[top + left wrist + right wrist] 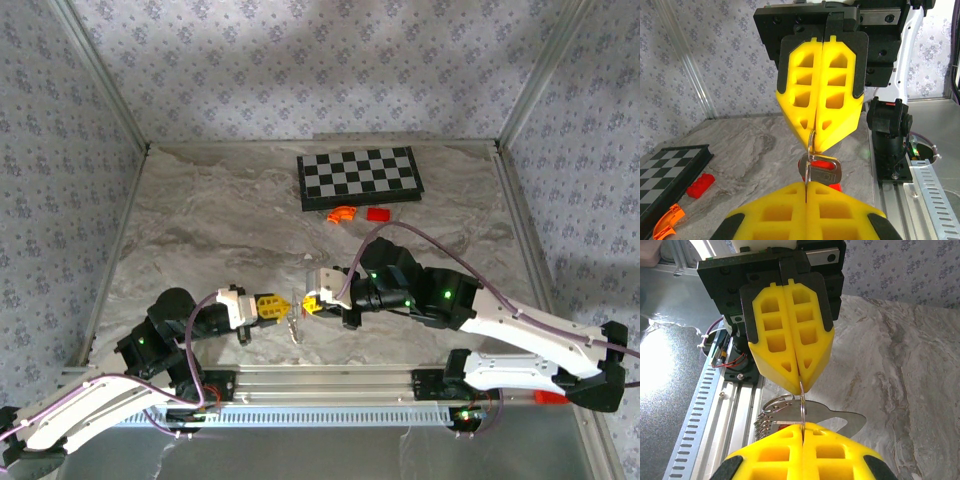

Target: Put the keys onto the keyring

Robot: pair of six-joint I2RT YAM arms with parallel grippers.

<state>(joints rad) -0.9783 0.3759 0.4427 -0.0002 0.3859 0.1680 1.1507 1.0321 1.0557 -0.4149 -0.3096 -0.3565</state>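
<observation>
Jaws of left arm (200, 318) and right arm (430, 290) meet, pinching the keyring (802, 405).

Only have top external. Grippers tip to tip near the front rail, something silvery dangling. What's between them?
Observer: Right wrist view: a thin keyring wire runs from the left gripper tip into the right gripper; both pinch it, jaws shut.
Operator: Key on it?
Observer: Left wrist view: a silvery key with red on it sits against the wire between the tips. Threaded or not, I can't tell.
Operator: What's dangling?
Observer: Right wrist view: beaded-looking links bunched on the rail side of the wire, seemingly the same keyring.
</observation>
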